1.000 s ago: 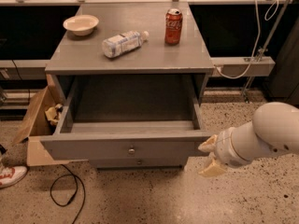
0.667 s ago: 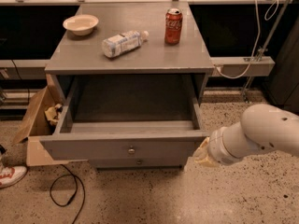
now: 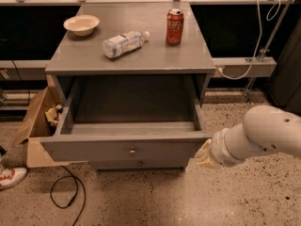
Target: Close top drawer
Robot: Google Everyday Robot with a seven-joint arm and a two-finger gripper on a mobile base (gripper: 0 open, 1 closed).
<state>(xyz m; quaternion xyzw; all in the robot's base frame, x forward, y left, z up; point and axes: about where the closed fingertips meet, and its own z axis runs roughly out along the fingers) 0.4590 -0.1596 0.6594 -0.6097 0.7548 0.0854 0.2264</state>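
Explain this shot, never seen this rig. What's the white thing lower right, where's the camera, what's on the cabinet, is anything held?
The white tube at the lower right is the robot's single arm. Its pale tip is the gripper, which sits at the right end of the front panel of the top drawer. There is one camera, looking down at the cabinet from the front; where it is mounted is not known. The drawer is pulled out, with a small round knob at the centre of its front. On the cabinet top are a bowl, a plastic bottle lying on its side, and an upright red can. A cardboard box stands on the floor to the left. I see nothing held in the gripper.
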